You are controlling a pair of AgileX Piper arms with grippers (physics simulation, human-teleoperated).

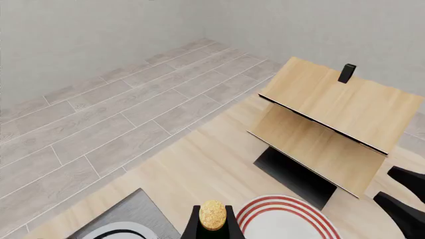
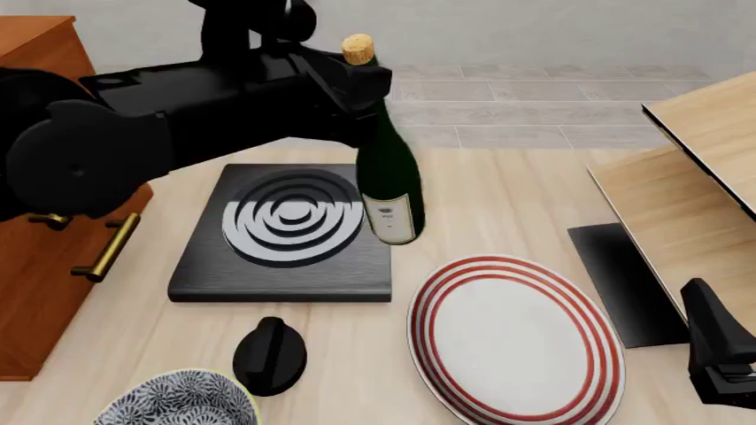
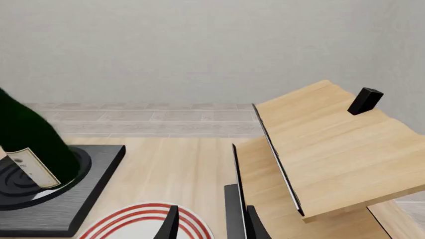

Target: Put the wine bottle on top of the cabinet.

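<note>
Cabinet (image 2: 48, 266): reddish-brown wood, brass bar handles, well out to the side of the left gripper (image 2: 368, 84). Wine bottle (image 2: 388, 168): dark green glass, tan cork, small white label — neck clamped between the closed left fingers (image 1: 193, 226), body tilted, base beside the black ringed board (image 2: 283, 239). Right gripper (image 3: 209, 224): fingers parted, holding nothing, near the red-striped plate (image 2: 514, 341). Surface — pale wood table (image 2: 497, 199); grey plank floor beyond.

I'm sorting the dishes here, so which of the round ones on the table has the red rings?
The large white plate near the right gripper has red rings at its rim. The bowl at the near left edge is black-and-white patterned.
</note>
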